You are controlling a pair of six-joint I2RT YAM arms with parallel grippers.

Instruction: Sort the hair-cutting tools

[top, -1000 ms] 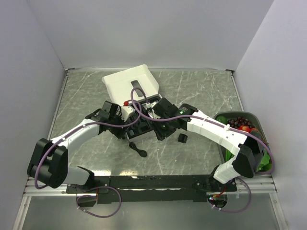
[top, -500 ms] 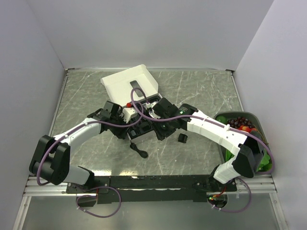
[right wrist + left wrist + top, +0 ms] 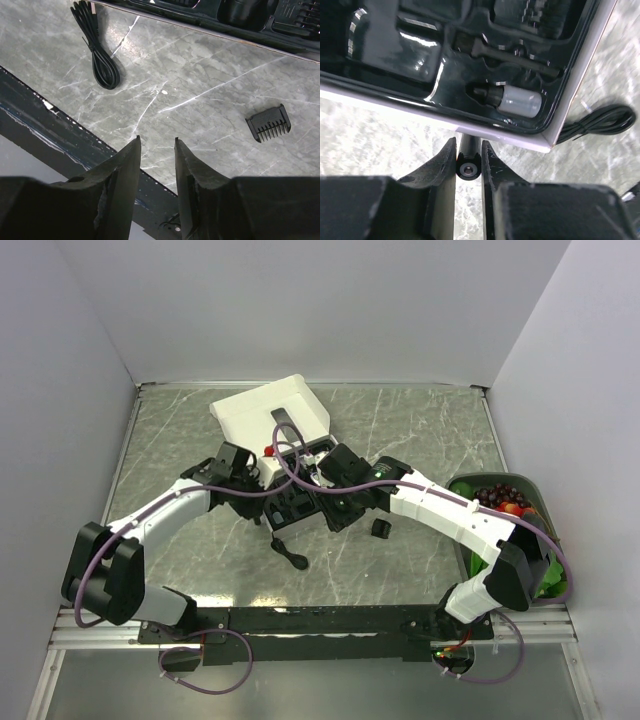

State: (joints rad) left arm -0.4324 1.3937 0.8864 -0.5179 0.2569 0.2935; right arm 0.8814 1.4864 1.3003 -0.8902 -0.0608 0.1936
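top cam is hanging high behind the arm bases, looking down over the whole bench (image 3: 420,430). left wrist cam is hugging the black tray (image 3: 445,90) corner, peeking past its fingers (image 3: 445,170). right wrist one is riding higher, tilting down at the marble. both wrist views are catching the coiled cable (image 3: 600,122)

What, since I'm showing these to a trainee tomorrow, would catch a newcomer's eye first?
The left arm and right arm meet mid-table over the black tray of a white box. In the left wrist view, the left end effector pinches a slim black cylinder, likely the clipper, just outside the tray's edge. Dark red fruit sits at the table's right edge, and a small black comb attachment lies alone on the marble.
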